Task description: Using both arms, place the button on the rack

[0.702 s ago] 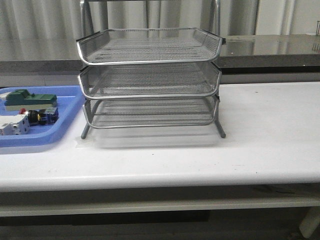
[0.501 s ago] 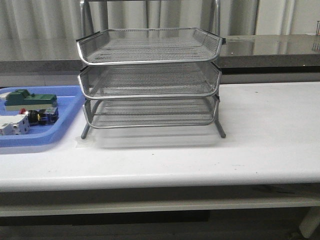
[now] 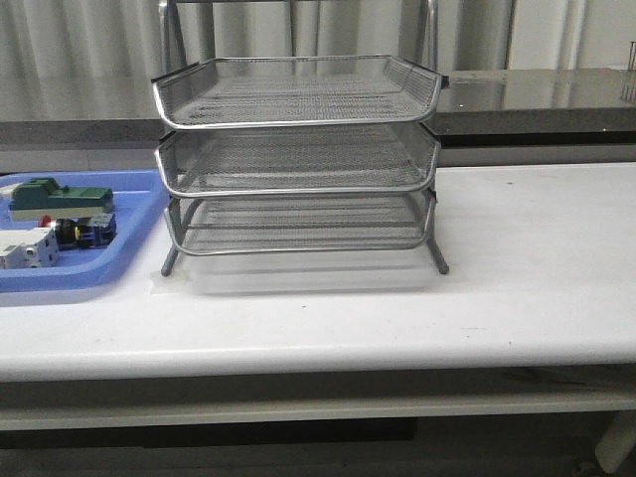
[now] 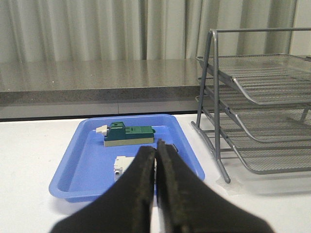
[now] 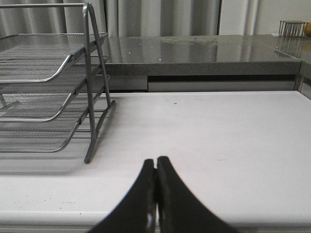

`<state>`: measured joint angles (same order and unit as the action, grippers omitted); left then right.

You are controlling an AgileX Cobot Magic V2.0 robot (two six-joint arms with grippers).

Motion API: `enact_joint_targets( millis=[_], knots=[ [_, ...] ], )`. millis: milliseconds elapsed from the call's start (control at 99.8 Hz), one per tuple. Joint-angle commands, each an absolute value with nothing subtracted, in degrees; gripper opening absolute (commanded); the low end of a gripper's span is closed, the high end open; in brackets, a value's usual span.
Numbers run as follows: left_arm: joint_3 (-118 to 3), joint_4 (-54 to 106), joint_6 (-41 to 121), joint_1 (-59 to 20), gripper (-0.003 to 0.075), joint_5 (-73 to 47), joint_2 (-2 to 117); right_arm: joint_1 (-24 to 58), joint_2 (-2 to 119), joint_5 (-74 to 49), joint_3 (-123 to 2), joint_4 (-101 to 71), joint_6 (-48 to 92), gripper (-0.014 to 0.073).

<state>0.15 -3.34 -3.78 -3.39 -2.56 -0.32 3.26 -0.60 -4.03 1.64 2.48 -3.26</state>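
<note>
Silver wire mesh on the rack [image 3: 296, 159], fine grid pattern. Plain white surface [image 3: 517, 268]. Blue tray [image 3: 119, 260] with a green-topped block [image 3: 60, 196] and a white block [image 3: 28, 248]. Black on the left gripper [image 4: 156, 148] and the right gripper [image 5: 156, 165]. Grey curtain [image 4: 97, 29], vertical folds.
</note>
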Motion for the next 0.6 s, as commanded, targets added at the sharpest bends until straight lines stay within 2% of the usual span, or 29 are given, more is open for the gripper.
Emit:
enact_joint_targets(
  millis=[0, 210, 411, 591],
  knots=[
    [2.7, -3.4, -4.3, -3.2, 0.0004, 1.6, -2.0, 2.8, -1.5, 2.6, 0.6, 2.5, -3.1, -0.0067],
    [2.7, -3.4, -4.3, -3.2, 0.0004, 1.6, -2.0, 2.8, -1.4, 6.6, -1.1, 0.5, -3.1, -0.0067],
    [2.7, -3.4, -4.3, -3.2, 0.0004, 1.6, -2.0, 2.8, 0.1, -3.7, -10.6, -1.3, -3.1, -0.0067],
    [2.7, -3.4, -4.3, -3.2, 0.0004, 1.6, -2.0, 2.8, 9.1, -15.4, -21.2, -1.3, -3.1, -0.0067]
  ],
)
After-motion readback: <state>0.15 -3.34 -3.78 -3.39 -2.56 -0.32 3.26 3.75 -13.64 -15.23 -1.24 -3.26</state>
